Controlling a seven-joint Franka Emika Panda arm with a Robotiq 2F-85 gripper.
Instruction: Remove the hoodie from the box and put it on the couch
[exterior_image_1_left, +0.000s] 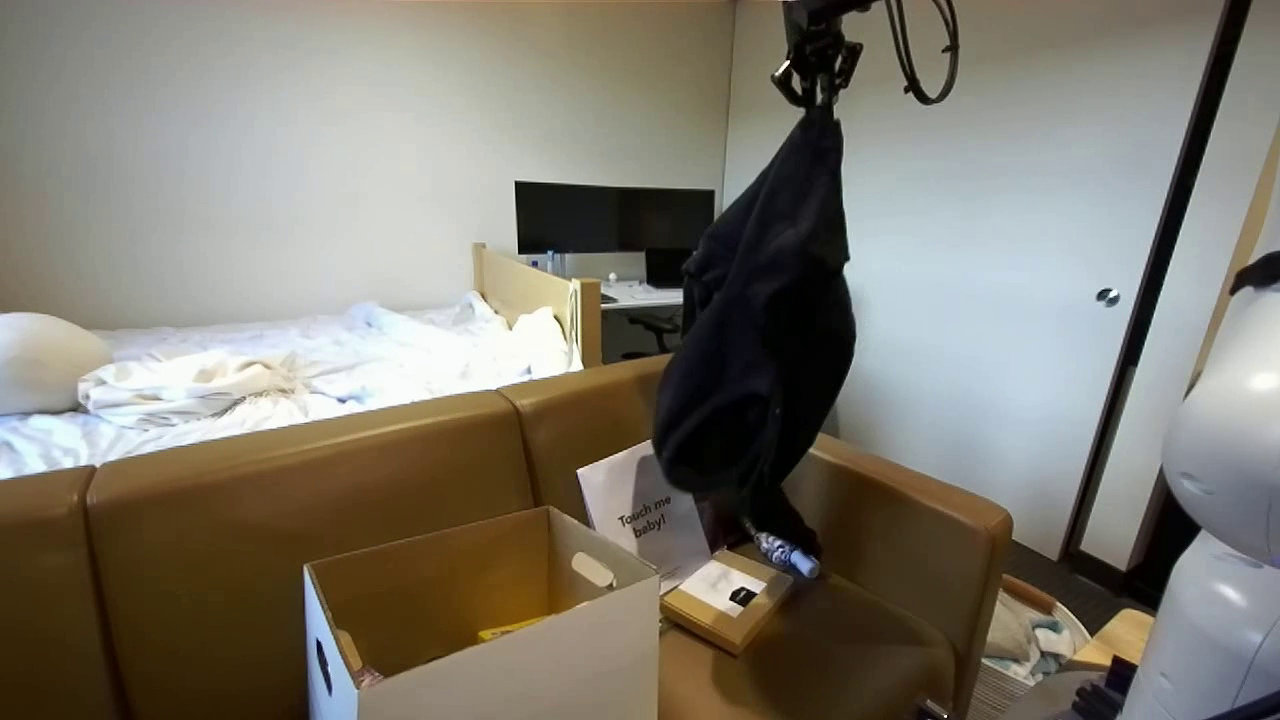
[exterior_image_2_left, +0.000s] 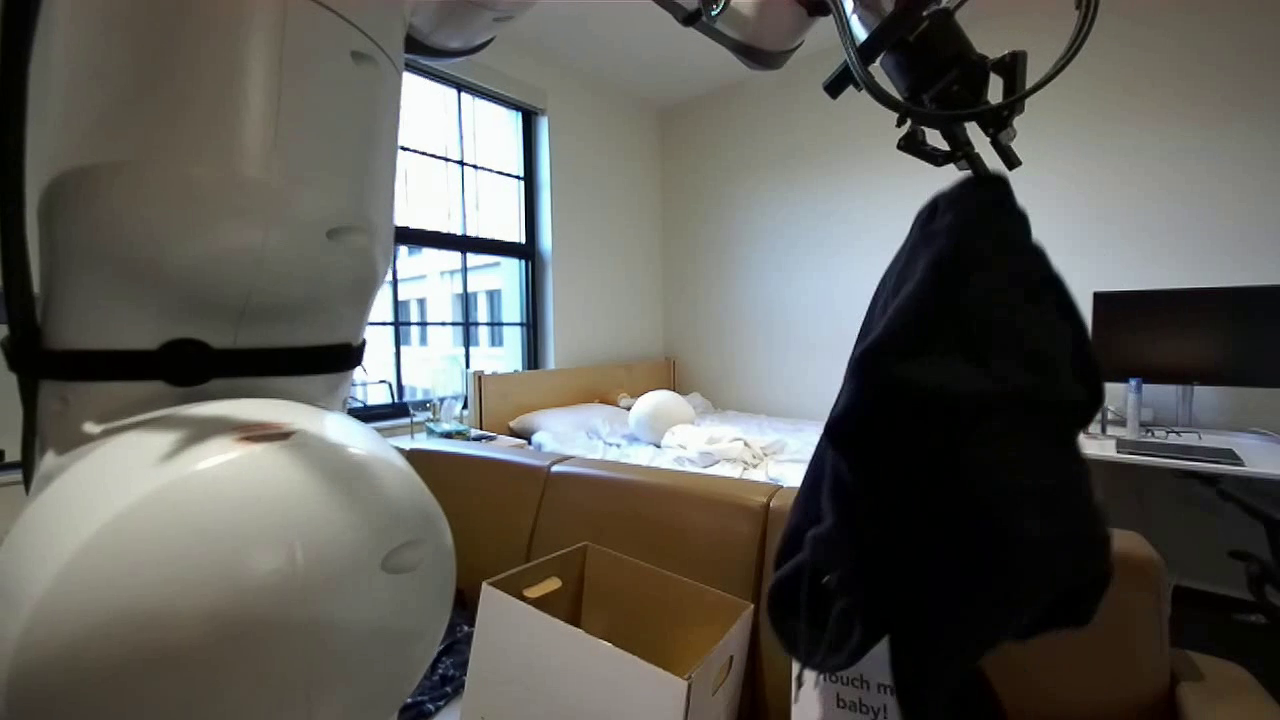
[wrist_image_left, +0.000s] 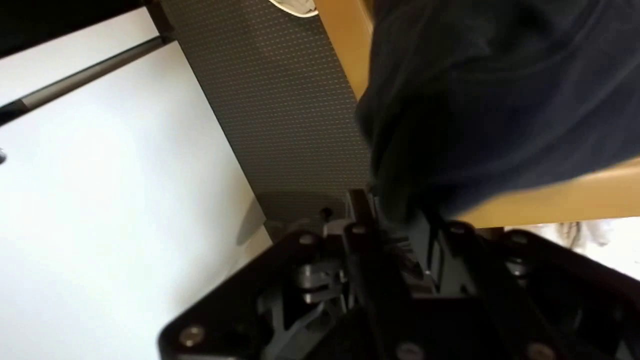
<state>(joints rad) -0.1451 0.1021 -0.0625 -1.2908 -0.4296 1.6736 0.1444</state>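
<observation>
End effector (exterior_image_1_left: 820, 100): clamped on the hoodie (exterior_image_1_left: 770, 310)
Couch (exterior_image_1_left: 860, 640): bears a flat box (exterior_image_1_left: 722, 606), near the open box (exterior_image_1_left: 560, 670)
Sign (exterior_image_1_left: 640, 497): behind flat box, partly hidden by hoodie

place: you look into a home, a bedroom that also has room to sit and work
bed (exterior_image_1_left: 530, 290): you see a wooden headboard (exterior_image_2_left: 575, 390) and rumpled white sheets (exterior_image_1_left: 400, 350)
couch (exterior_image_1_left: 310, 470): brown, leather-like, its back toward the bed
desk (exterior_image_2_left: 1262, 455): white, with a wide dark monitor (exterior_image_1_left: 615, 218)
window (exterior_image_2_left: 465, 240): in an exterior view you make out a building (exterior_image_2_left: 428, 285) outside
</observation>
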